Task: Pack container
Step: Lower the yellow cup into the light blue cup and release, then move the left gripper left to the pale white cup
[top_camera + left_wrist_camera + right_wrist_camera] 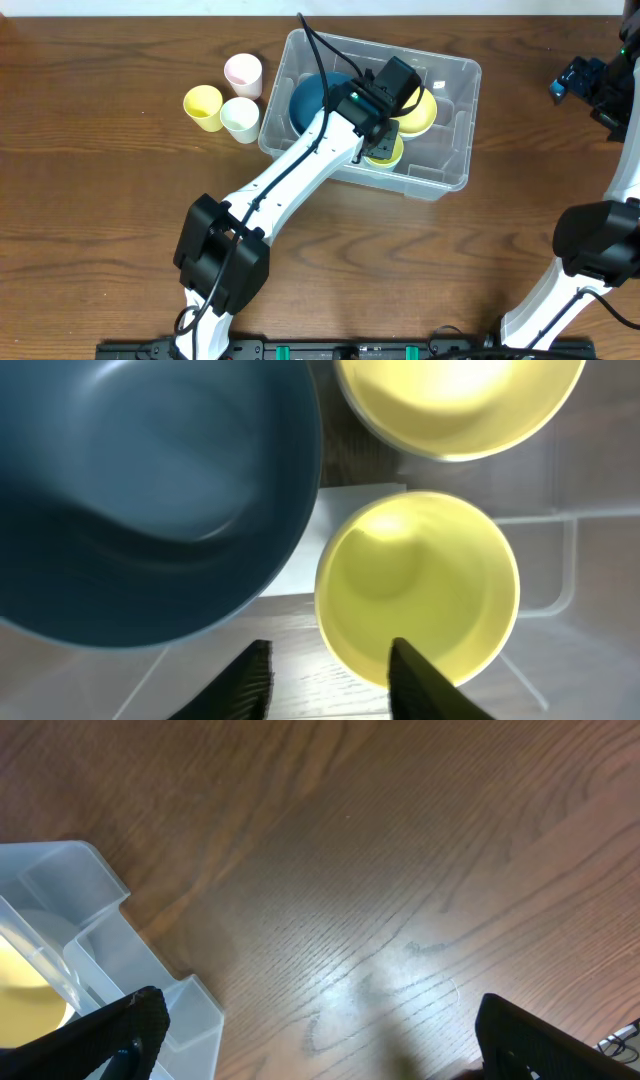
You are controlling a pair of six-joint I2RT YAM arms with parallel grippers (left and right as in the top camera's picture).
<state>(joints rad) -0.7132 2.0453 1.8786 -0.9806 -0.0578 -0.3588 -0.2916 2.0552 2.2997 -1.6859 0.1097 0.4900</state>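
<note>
The clear container stands at the middle back of the table. Inside it are a big blue bowl, a yellow bowl and a small yellow cup. My left gripper hangs inside the container over that cup. In the left wrist view the cup stands upright beside the blue bowl and the yellow bowl. The left gripper is open, its right finger over the cup's near rim, pinching nothing. My right gripper is open over bare table at the far right.
Three cups stand left of the container: pink, yellow and pale green. In the right wrist view the right gripper spans wood, with the container's corner at left.
</note>
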